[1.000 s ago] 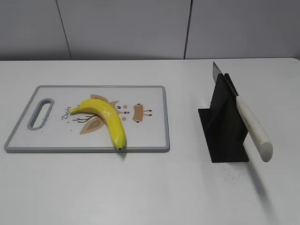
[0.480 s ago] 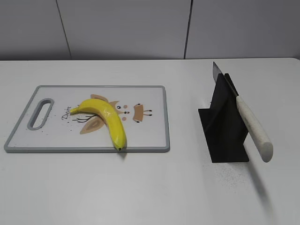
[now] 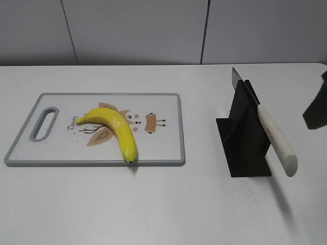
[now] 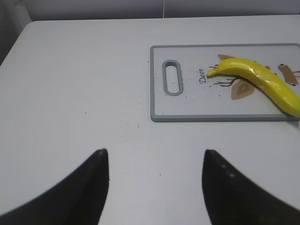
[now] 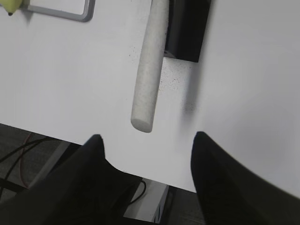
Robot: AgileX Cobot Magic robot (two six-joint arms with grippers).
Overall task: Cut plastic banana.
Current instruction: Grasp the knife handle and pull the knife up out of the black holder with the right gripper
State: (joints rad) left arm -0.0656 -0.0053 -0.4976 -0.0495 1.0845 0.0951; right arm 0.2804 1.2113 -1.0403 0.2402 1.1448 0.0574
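Observation:
The plastic banana (image 3: pixel 113 128) is yellow and curved and lies on a white cutting board (image 3: pixel 163 148) at the left; it also shows in the left wrist view (image 4: pixel 260 82). A knife with a pale speckled handle (image 3: pixel 278 140) rests slanted in a black stand (image 3: pixel 244 138), blade up and back. In the right wrist view the handle (image 5: pixel 149 70) hangs just ahead of my open, empty right gripper (image 5: pixel 146 143). A dark piece of the right gripper (image 3: pixel 317 109) shows at the right edge. My left gripper (image 4: pixel 154 157) is open and empty over bare table, short of the board (image 4: pixel 187 115).
The cutting board has a grey rim, a slot handle (image 3: pixel 45 123) at its left end and a printed cartoon. The table's front edge (image 5: pixel 70 140) lies right under the right gripper, with cables and floor below. A grey wall stands behind the table.
A dark part of the right gripper has come into the exterior view at the right edge. The banana, board and knife have not moved.

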